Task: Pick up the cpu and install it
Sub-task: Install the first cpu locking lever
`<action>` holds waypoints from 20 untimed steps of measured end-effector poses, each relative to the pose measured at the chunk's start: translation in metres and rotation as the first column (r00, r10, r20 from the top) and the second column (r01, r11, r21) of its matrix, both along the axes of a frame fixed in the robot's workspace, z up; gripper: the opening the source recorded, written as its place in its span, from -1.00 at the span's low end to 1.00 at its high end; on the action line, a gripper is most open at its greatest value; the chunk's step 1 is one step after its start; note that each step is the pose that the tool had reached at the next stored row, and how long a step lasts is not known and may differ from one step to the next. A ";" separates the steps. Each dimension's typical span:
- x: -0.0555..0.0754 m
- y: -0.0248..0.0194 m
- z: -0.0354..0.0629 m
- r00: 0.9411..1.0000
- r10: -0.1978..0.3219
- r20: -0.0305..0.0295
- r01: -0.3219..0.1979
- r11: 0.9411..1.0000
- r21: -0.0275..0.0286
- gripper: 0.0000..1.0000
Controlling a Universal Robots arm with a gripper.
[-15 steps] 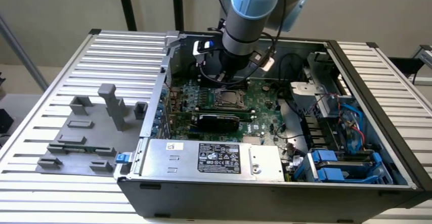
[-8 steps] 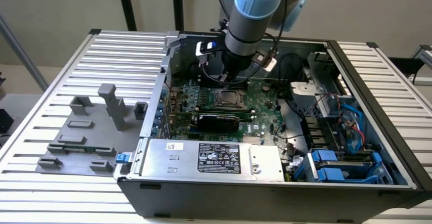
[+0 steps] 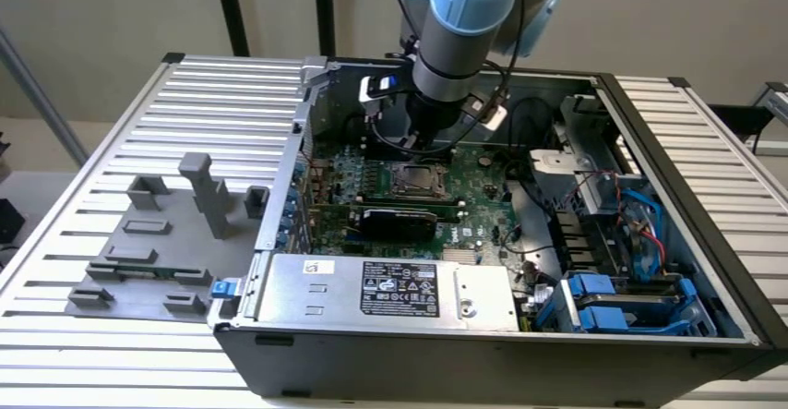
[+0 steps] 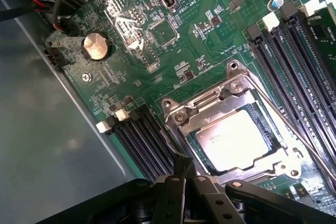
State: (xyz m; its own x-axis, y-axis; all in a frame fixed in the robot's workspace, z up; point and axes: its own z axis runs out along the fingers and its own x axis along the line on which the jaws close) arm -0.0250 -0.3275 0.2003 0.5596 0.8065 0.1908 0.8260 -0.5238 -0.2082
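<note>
Going from the exterior view's left: grey fixture blocks (image 3: 161, 243) are sitting on the worktop (image 3: 74, 187), with no chip among them. In the open case (image 3: 493, 335), the cpu (image 4: 236, 140) is already lying in its socket (image 4: 231, 124). The gripper (image 4: 184, 174) is hanging just above it, jaws together, holding nothing. Placement looks done; the socket's frame looks unlatched.

Matt silver metal cpu (image 4: 236, 140) (glossy green board (image 4: 173, 51)).
</note>
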 end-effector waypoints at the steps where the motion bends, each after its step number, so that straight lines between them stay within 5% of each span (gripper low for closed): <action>1: -0.001 0.0001 0.0000 1.000 0.000 0.000 0.000 1.000 0.000 -0.79; 10: -0.006 0.0057 0.0003 1.000 0.000 0.000 0.000 1.000 0.000 -0.79; 20: -0.011 0.0018 0.0067 1.000 0.000 0.000 0.000 1.000 0.000 -0.79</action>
State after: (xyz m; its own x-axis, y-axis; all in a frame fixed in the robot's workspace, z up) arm -0.0356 -0.3257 0.2070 0.5597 0.8065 0.1904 0.8259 -0.5239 -0.2085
